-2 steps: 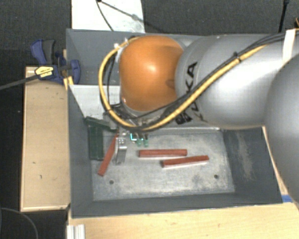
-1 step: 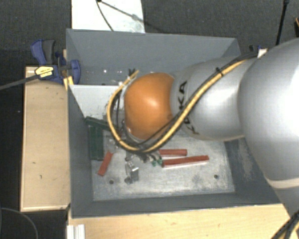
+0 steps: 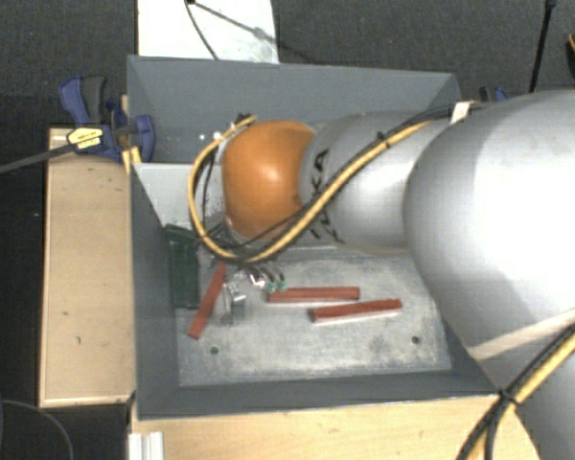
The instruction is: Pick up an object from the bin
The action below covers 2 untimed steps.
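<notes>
- Red-brown flat stick (image 3: 205, 307): lies slanted on the floor of the grey metal bin (image 3: 297, 353), in the left part, near the left wall.
- Gripper (image 3: 236, 293): low over the floor, just beside that stick's right edge; spread or pressed together, cannot tell.
- Dark green block (image 3: 182, 266): against the left wall, by the stick's upper end.
- Second red-brown stick (image 3: 313, 295) and third red-brown stick (image 3: 355, 310): lying near-level, right of the gripper.

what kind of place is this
Probably a robotics lab's grasping test cell: a large silver robot arm reaches into a grey metal bin holding loose flat red sticks and a dark green block.
</notes>
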Motion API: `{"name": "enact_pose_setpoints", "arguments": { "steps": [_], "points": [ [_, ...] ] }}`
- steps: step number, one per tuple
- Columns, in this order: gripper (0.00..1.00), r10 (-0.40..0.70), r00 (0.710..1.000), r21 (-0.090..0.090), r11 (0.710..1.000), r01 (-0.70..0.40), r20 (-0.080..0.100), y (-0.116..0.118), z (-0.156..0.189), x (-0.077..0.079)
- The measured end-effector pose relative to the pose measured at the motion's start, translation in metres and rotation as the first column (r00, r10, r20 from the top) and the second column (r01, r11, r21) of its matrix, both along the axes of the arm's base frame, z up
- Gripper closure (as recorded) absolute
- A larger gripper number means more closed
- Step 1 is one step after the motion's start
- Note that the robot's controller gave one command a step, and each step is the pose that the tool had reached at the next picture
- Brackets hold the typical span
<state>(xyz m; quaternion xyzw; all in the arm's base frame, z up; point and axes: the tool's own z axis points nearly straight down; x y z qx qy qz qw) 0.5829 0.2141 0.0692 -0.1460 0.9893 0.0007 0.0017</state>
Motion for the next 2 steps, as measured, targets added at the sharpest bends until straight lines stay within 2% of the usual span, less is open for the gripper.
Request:
{"name": "enact_pose_setpoints", "arguments": {
  "steps": [1, 2],
  "points": [
    [1.00, -0.004, 1.000, -0.001, 1.000, 0.004, -0.002, 0.000, 0.001, -0.001],
    [1.00, 0.007, 1.000, 0.003, 1.000, -0.007, 0.008, 0.019, 0.153, -0.014]
  ]
}}
